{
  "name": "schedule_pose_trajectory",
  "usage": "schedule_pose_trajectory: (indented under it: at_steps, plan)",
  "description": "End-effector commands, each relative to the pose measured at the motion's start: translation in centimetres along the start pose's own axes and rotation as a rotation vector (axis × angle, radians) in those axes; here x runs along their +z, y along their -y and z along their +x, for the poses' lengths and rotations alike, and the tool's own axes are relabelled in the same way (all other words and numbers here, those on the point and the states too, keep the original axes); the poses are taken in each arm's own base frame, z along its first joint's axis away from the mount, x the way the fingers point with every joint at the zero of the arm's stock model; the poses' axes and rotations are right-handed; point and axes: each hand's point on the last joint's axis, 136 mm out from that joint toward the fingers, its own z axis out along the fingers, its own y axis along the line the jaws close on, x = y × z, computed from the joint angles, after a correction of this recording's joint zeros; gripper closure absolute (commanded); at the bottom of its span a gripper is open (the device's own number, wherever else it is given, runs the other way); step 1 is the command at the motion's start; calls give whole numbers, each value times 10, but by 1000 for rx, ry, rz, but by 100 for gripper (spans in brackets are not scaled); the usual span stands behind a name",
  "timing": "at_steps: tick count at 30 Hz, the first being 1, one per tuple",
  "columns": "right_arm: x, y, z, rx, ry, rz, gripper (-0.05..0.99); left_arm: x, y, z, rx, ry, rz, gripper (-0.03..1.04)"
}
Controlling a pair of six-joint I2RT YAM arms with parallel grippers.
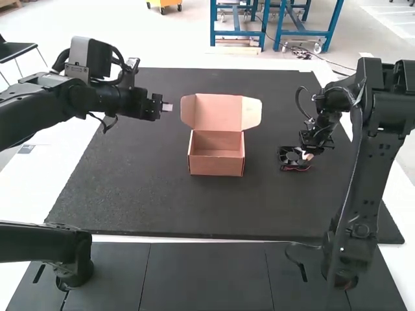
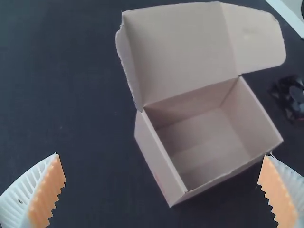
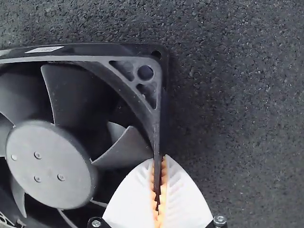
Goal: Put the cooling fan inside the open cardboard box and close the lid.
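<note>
— Where is the cooling fan (image 1: 293, 157) found?

— It is seen on the black mat (image 1: 130, 188) that covers the bench (image 1: 26, 175), to the right of the cardboard box (image 1: 216, 155) and clearly apart from it. A bit of red wire can be made out at its lower edge.

— Is it held?

— Yes. One thin side wall of its frame is pinched between the right fingers (image 3: 137, 199), which are pressed together on it, with the orange pads against the plastic on both sides. The blades and the round hub are shown beside the grip, and a corner mounting hole is seen above it.

— And how is the box placed?

— It is stood upright near the middle of the mat, its opening facing up and nothing visible inside. The lid (image 1: 220, 112) is raised at the far edge, with a rounded flap folded out to the right.

— What is to be said of the other arm?

— The left fingers (image 2: 40, 194) are spread wide, and nothing is held between them. They are kept above the mat, just to the left of the raised lid, and the open box is looked into from there.
</note>
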Motion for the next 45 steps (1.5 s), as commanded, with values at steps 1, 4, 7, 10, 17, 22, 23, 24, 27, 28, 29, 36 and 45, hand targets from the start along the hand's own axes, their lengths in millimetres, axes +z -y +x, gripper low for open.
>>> schedule_pose_trajectory:
  at_steps: [1,4,7,10,17,22,23,24,27,28,29,36,45]
  plan:
    - [10,-1,-7,18,3,8,95,-8,5,-7,-2,22,19,5]
    - [4,-1,-17,57,41,-4,96,-5,4,3,-5,-5,19,5]
    - [-10,-3,-29,74,94,-35,96,-5,3,9,8,-19,16,5]
    - [-37,-6,-42,83,168,-58,96,-4,2,17,20,-43,14,5]
    - [-96,-18,-53,83,295,-92,96,-4,0,38,37,-84,10,5]
    - [-133,-32,-47,87,356,-131,96,-8,1,47,38,-98,9,5]
    - [-141,-35,-46,91,372,-140,96,-9,1,48,37,-99,7,5]
    - [-149,-37,-46,93,389,-144,96,-9,1,49,37,-101,7,5]
    - [-169,-44,-39,100,415,-156,96,-10,1,54,37,-110,7,5]
    - [-176,-50,-34,101,416,-173,96,-11,1,55,36,-111,5,5]
    - [-182,-53,-30,98,420,-178,96,-11,2,55,37,-112,5,5]
    - [-208,-74,15,94,404,-221,96,-11,1,54,38,-109,0,5]
    - [-224,-136,62,24,414,-295,96,-10,0,51,49,-91,-2,5]
